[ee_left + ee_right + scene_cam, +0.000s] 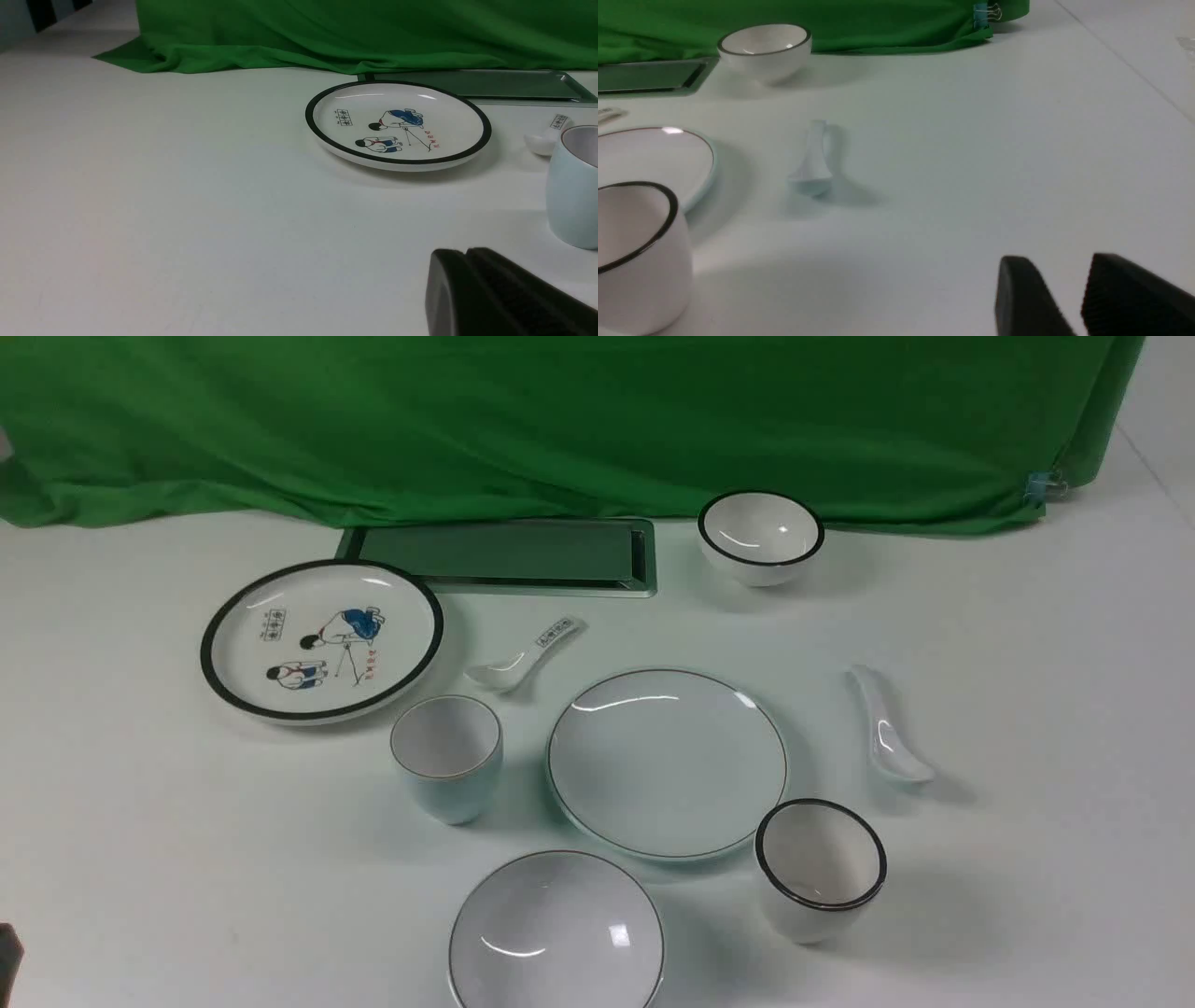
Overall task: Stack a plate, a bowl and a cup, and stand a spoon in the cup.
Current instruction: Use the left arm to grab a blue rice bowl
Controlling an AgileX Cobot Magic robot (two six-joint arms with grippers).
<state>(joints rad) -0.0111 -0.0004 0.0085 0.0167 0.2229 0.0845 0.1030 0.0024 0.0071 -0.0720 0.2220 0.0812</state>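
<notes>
The plain pale plate [667, 763] lies at the table's middle, with the shallow bowl [556, 933] in front of it and the pale blue cup [446, 756] upright to its left. The plain white spoon [887, 723] lies to the plate's right. In the left wrist view my left gripper [465, 254] is shut on nothing, low over bare table, with the cup [572, 186] just off to one side. In the right wrist view my right gripper [1059, 261] is open and empty, well short of the spoon [811, 163] and the plate [649, 158].
A black-rimmed cartoon plate [321, 639] and a marked spoon [525, 655] lie at the back left. A black-rimmed bowl [761, 537] stands at the back and a black-rimmed cup [820, 870] at the plate's front right. A metal hatch [509, 555] meets the green cloth.
</notes>
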